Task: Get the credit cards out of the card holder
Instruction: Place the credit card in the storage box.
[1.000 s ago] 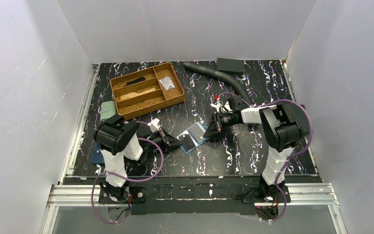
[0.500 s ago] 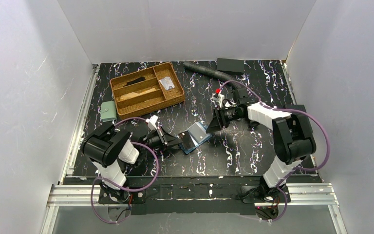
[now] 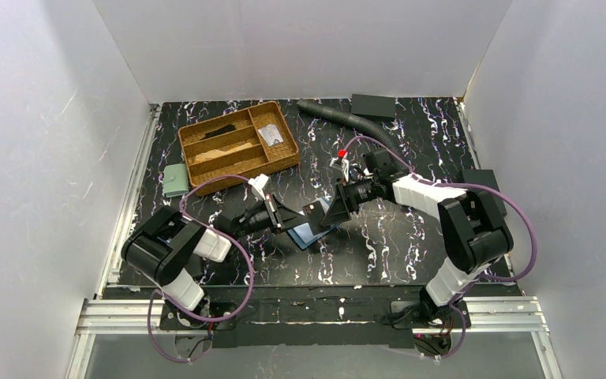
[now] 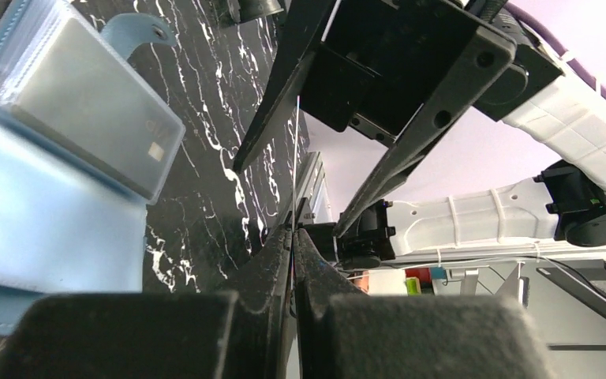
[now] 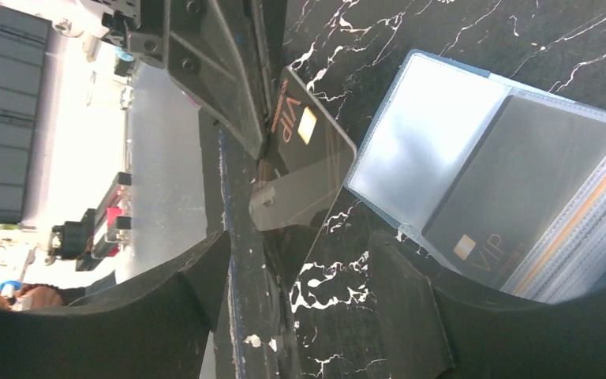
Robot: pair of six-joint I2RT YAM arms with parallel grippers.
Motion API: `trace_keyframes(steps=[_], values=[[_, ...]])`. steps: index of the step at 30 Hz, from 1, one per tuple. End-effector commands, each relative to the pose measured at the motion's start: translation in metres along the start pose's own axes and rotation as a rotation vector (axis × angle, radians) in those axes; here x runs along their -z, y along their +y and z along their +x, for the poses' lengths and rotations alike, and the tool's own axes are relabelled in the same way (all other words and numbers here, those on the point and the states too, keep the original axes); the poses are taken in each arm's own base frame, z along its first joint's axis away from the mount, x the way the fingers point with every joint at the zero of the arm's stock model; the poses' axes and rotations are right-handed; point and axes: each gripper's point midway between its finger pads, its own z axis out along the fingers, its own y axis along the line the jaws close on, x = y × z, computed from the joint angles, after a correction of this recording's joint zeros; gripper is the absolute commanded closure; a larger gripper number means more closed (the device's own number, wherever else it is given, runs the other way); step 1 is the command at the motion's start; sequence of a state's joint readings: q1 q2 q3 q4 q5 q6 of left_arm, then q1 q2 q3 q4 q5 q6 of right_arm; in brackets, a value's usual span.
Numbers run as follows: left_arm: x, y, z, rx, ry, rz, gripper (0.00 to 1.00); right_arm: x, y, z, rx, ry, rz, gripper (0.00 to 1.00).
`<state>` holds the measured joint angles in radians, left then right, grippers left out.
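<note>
One dark card [image 5: 309, 154] is out, pinched edge-on by the left end effector [image 4: 293, 237] at the middle of the overhead view. The right end effector [image 5: 296, 260] faces it, spread wide and holding nothing. Just below, the card holder [image 3: 306, 235] lies open on the worktop [image 3: 379, 245]. A second card [image 5: 521, 181] sits in its slots, so more remains to be done.

White walls [image 3: 300, 47] enclose a black tabletop [image 3: 394, 245] veined with white marbling; an aluminium rail [image 3: 129, 197] runs along its left edge.
</note>
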<state>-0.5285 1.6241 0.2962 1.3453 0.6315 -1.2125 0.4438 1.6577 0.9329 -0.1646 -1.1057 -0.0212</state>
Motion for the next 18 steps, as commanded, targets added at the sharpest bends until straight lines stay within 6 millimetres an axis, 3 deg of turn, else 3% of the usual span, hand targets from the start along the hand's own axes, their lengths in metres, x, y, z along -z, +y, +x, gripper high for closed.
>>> trace_keyframes(steps=[1, 4, 7, 9, 10, 12, 14, 18], values=[[-0.008, -0.022, -0.008, -0.051, -0.023, 0.042, 1.0, -0.004, 0.009, -0.009, -0.053, -0.033, -0.084, 0.32], [-0.009, -0.022, -0.009, -0.056, -0.026, 0.039, 1.0, -0.005, 0.011, -0.013, -0.064, -0.045, -0.107, 0.52], [-0.01, -0.024, -0.009, -0.06, -0.028, 0.041, 1.0, -0.005, 0.011, -0.014, -0.08, -0.043, -0.119, 0.86], [-0.008, -0.024, -0.01, -0.059, -0.04, 0.032, 1.0, -0.006, 0.012, -0.015, -0.08, -0.041, -0.129, 0.99], [-0.006, -0.024, -0.012, -0.065, -0.054, 0.022, 0.95, -0.005, 0.012, -0.015, -0.073, -0.039, -0.133, 0.99], [0.003, -0.022, -0.017, -0.094, -0.084, -0.017, 0.72, -0.004, 0.014, -0.014, -0.05, -0.03, -0.122, 0.99], [0.016, -0.026, -0.024, -0.166, -0.11, -0.057, 0.6, 0.0, 0.014, -0.014, 0.003, -0.018, -0.089, 0.99], [0.051, -0.047, -0.042, -0.372, -0.176, -0.162, 0.25, 0.014, 0.014, -0.014, 0.193, 0.062, 0.009, 0.99]])
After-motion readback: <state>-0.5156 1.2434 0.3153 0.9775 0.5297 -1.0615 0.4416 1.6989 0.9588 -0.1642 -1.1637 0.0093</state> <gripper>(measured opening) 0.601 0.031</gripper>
